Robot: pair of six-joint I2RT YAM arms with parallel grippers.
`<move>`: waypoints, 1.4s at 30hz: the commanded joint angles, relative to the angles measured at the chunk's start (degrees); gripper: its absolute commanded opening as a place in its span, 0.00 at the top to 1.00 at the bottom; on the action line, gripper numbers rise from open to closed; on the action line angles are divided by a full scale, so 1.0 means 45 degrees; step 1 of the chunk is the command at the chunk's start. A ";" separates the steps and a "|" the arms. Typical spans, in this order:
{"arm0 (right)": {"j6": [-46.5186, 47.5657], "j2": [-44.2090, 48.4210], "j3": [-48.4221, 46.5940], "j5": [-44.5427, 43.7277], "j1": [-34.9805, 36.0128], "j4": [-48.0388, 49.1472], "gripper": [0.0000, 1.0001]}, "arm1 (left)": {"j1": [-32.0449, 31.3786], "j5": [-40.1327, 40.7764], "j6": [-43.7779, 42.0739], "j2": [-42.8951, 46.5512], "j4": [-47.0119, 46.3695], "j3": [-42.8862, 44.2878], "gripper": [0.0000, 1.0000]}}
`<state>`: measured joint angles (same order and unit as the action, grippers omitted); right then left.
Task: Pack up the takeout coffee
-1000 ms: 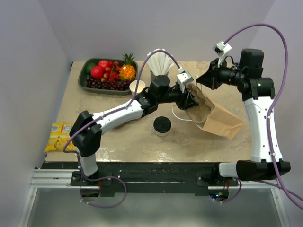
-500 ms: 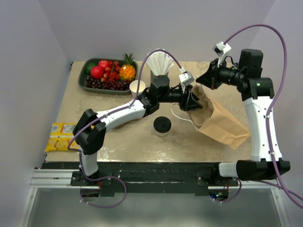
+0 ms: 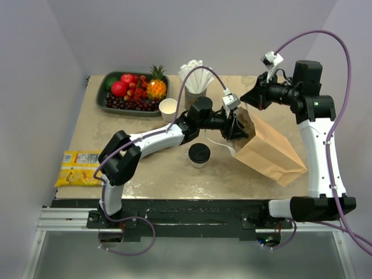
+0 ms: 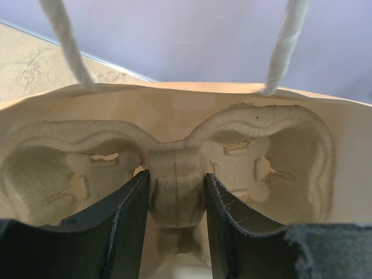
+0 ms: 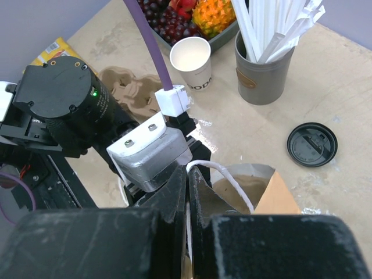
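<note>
The takeout coffee (image 3: 199, 155), a white cup with a black lid, stands on the table just below my left forearm, untouched. My left gripper (image 3: 235, 129) reaches into the mouth of a brown paper bag (image 3: 270, 152). In the left wrist view, the left gripper (image 4: 176, 197) is shut on the middle ridge of a brown pulp carrier (image 4: 273, 151) inside the bag. My right gripper (image 3: 244, 100) is above the bag's mouth. In the right wrist view, the right gripper (image 5: 187, 174) is shut on the bag's white rope handle (image 5: 232, 177).
A lidless white cup (image 3: 168, 106) and a grey cup of straws (image 3: 195, 87) stand behind my left arm. A fruit tray (image 3: 110, 87) fills the back left corner. A loose black lid (image 5: 312, 144) lies near the bag. A yellow packet (image 3: 78, 168) lies at the table's left edge.
My left arm has stretched to the right, pushing the carrier deeper into the bag. The bag has swung and shifted slightly towards the near right. The right gripper has kept its place.
</note>
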<state>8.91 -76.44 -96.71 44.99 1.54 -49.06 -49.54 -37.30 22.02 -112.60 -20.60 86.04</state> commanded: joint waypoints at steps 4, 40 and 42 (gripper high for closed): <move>-0.0124 0.0074 0.0026 0.0627 0.0029 0.0492 1.00 | -0.0085 -0.0501 -0.0126 0.0196 -0.0815 0.0801 0.87; -0.1605 0.1324 0.1236 0.1348 -0.0186 0.1251 1.00 | -0.0828 0.0535 -0.2100 0.1193 0.0437 0.0333 0.88; -0.1880 0.1246 0.1237 0.1875 -0.0206 0.1779 1.00 | -0.0827 0.0341 -0.2159 0.1330 0.0496 0.0178 0.87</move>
<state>4.62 -71.61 -91.37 47.70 1.10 -47.70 -52.97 -32.60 10.94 -107.79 -13.89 85.08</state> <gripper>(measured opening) 0.014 0.451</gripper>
